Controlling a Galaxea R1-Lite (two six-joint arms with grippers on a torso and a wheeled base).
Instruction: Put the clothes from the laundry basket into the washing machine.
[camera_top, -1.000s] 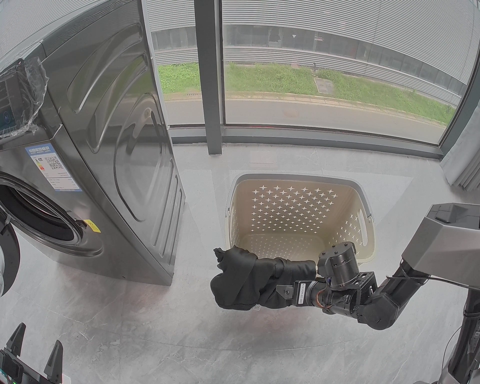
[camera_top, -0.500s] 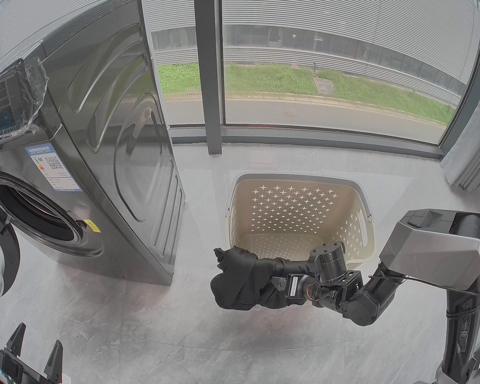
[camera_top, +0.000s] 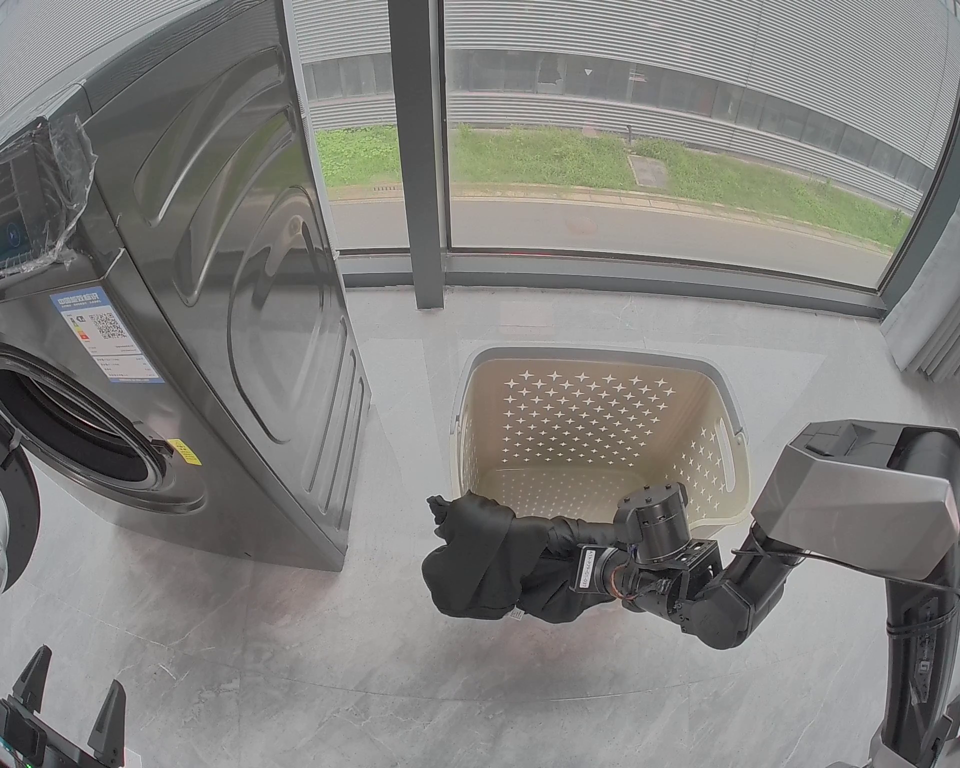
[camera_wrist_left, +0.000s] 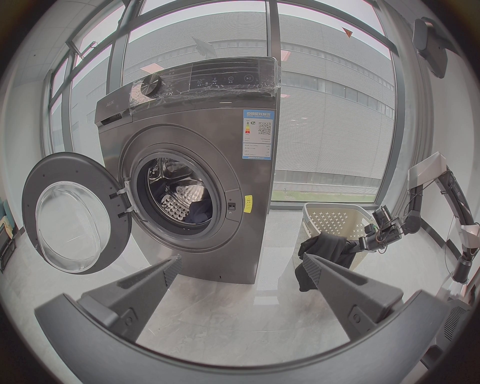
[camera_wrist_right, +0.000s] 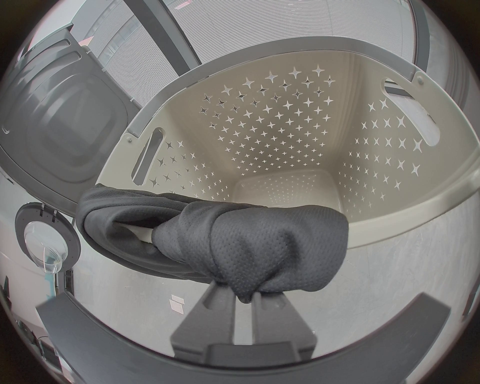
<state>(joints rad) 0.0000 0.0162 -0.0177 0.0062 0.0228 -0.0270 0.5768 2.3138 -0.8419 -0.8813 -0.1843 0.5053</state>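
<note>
1. At 7 o'clock in the head view, closest to us, we see the left gripper (camera_top: 72, 692) high over the floor (camera_top: 300, 670), its two fingers spread wide with nothing between them.
2. Near 5 o'clock we see the right gripper (camera_wrist_right: 245, 299) pinched tight on a black cloth (camera_top: 490, 565). The fingers bite a bunched fold and the rest droops away toward 9 o'clock.
3. The cloth hangs at the near, washer-side corner of the basket (camera_top: 600, 353), crossing its near rim. In the left wrist view it looks clear of the floor.
4. The cream basket, with star-shaped holes, stands upright on the floor at 4 o'clock, just behind the cloth.
5. The grey washer (camera_top: 200, 300) fills 9 to 11 o'clock, apart from the basket. Its round door (camera_wrist_left: 75, 215) is swung fully open, and we make out something dark in the drum (camera_wrist_left: 200, 212).
6. At 12 o'clock, farthest off, is the window (camera_top: 650, 150).
</note>
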